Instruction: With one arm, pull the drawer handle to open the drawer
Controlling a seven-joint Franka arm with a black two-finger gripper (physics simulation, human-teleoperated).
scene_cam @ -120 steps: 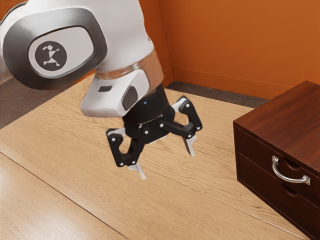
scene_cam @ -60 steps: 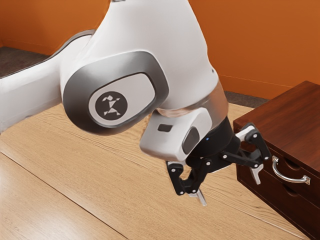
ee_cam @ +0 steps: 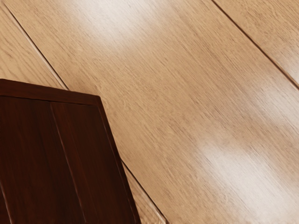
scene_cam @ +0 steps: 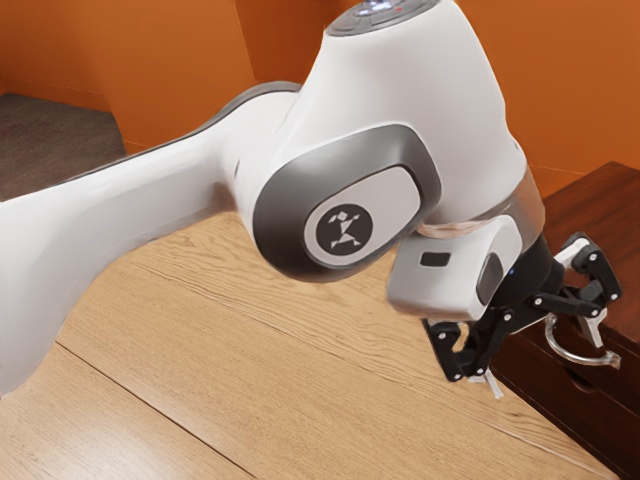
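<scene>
Reaching across from the exterior view's left, the white Franka arm (scene_cam: pixel 300 200) holds its black gripper (scene_cam: pixel 545 358) against the front of a dark wooden cabinet (scene_cam: pixel 600 205) at the exterior view's right edge. The claw is released: its fingers (scene_cam: pixel 490 383) stand wide apart, one pale tip low near the cabinet's front corner, the other up beside the far end of the silver drawer handle (scene_cam: pixel 570 354). The curved handle lies between the spread fingers, and neither pad can be seen to press on it. It is mounted on the upper drawer (scene_cam: pixel 628 372), whose front looks level with the cabinet face from this side. The cabinet stands on a light wooden surface (scene_cam: pixel 250 350) with long plank seams, and orange walls (scene_cam: pixel 150 60) rise behind the arm. From the wrist camera, the cabinet's dark front shows at the lower left, its corner jutting over the pale planks (ee_cam: pixel 196 93).
</scene>
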